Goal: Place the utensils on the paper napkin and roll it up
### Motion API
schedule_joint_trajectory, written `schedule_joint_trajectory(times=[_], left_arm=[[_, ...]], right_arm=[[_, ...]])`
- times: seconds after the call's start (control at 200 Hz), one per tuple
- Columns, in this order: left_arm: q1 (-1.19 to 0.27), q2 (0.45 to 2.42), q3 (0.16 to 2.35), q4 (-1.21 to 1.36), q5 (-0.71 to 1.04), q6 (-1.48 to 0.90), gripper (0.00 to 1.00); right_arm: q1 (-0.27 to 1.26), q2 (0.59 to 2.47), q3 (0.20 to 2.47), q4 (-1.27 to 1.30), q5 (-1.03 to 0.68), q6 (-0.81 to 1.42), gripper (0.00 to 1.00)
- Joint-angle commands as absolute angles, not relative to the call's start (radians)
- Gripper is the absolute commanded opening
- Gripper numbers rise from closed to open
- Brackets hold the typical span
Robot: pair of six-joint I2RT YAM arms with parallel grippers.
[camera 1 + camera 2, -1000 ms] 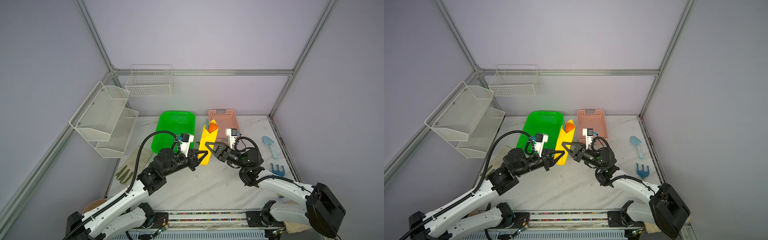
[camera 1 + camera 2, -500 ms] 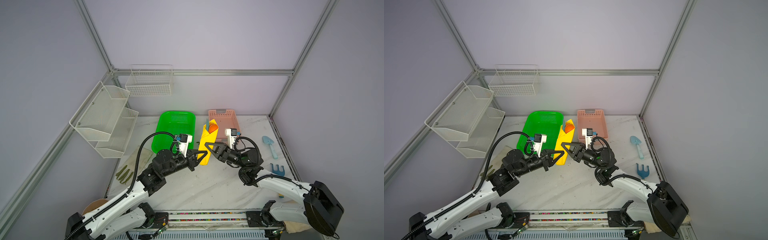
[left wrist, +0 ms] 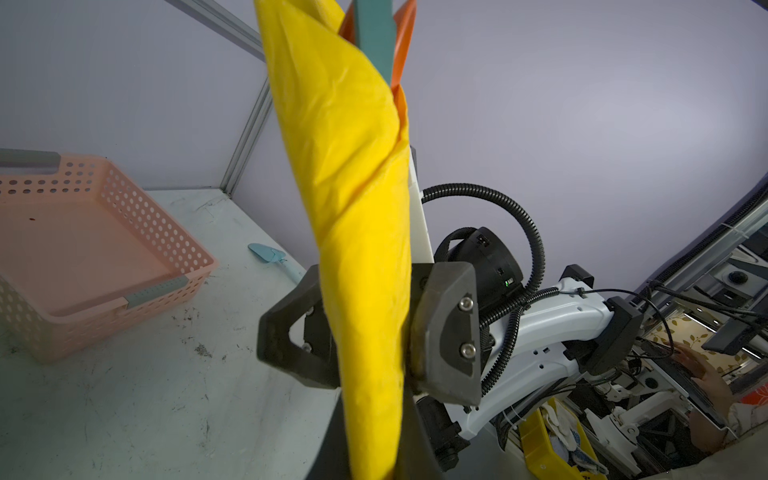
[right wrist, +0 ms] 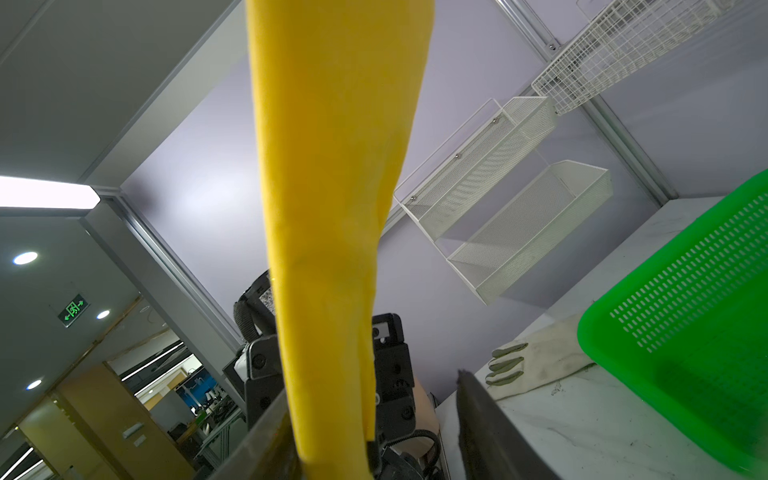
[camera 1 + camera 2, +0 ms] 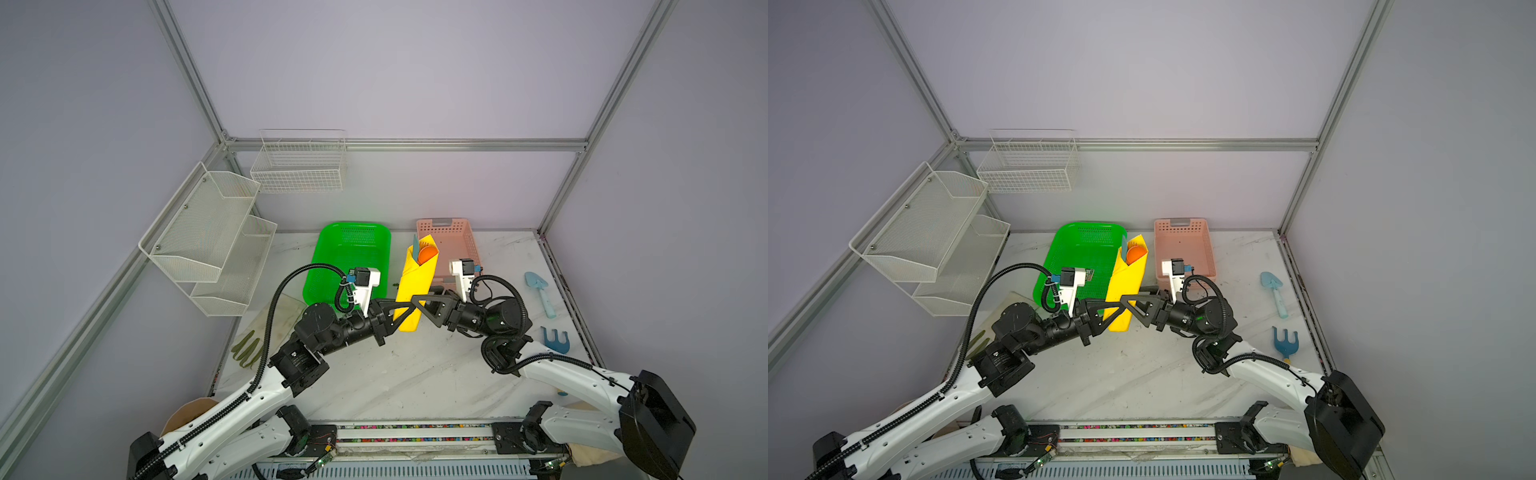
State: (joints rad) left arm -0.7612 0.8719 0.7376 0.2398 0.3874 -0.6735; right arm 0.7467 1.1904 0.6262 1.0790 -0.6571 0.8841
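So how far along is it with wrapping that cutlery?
Nearly done. The utensils already sit inside the paper napkin, which is rolled into a tube. The left gripper holds the roll upright, and the right gripper is open around it. Remaining: probably just setting it down.

The cell is closed in by lilac walls (image 5: pixel 415 62) framed with aluminium bars (image 5: pixel 407 144). A white marbled tabletop (image 5: pixel 415 374) is laid below. A wire basket (image 5: pixel 299 166) is hung on the back wall, a two-tier mesh shelf (image 5: pixel 208 241) on the left wall. Beyond, a lit ceiling lamp (image 4: pixel 45 195) and a green exit sign (image 4: pixel 74 309) are seen.
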Motion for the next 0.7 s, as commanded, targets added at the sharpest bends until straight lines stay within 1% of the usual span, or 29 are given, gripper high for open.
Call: schedule_joint_trajectory(times=[0.0,0.2,0.31,0.38,0.505,0.62,0.695], left_arm=[[-0.755,0.857,0.694,0.316,0.429,-0.693,0.00],[-0.753,0.872,0.689,0.366,0.490,-0.729,0.00],[-0.753,0.871,0.683,0.371,0.506,-0.737,0.00],[-0.752,0.869,0.683,0.360,0.516,-0.735,0.00],[-0.753,0.859,0.680,0.332,0.516,-0.724,0.00],[-0.749,0.847,0.672,0.328,0.503,-0.721,0.00],[-0.744,0.848,0.673,0.328,0.504,-0.723,0.00]], right_arm=[[0.751,1.177,0.676,1.098,-0.755,0.859,0.62],[0.750,1.210,0.720,1.112,-0.792,0.866,0.63],[0.750,1.223,0.742,1.114,-0.805,0.871,0.58],[0.750,1.231,0.753,1.119,-0.818,0.878,0.52],[0.750,1.237,0.763,1.120,-0.823,0.883,0.36],[0.750,1.249,0.763,1.121,-0.829,0.894,0.23],[0.751,1.251,0.757,1.121,-0.825,0.893,0.17]])
